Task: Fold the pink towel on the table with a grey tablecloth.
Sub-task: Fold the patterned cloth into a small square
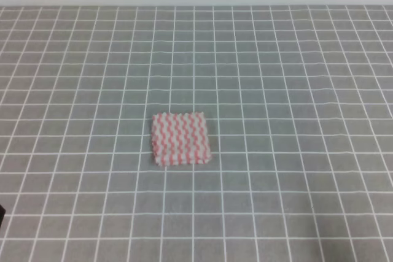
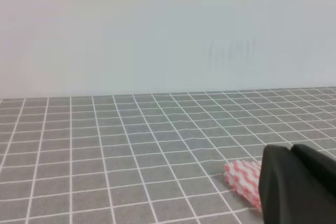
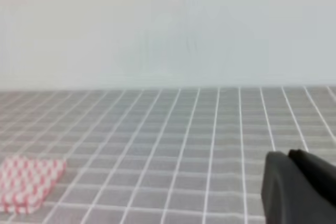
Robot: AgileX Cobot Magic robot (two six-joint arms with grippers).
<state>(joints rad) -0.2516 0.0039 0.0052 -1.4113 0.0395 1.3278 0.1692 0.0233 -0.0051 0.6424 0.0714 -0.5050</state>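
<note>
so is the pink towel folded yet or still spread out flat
Spread flat: the pink towel lies as one square on the grey tablecloth, no doubled edge visible, neither gripper touching it.

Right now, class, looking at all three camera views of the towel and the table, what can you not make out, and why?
- Pink towel: the left wrist view shows only part; the dark left gripper covers the rest.
- Towel layers: too small and blurred in the high view to tell.
- Towel in the right wrist view: cut off by the left edge.
- Both grippers: only dark corners show, right gripper included, so open or shut is unclear.
- Table: its near and side edges lie outside the frame.
</note>
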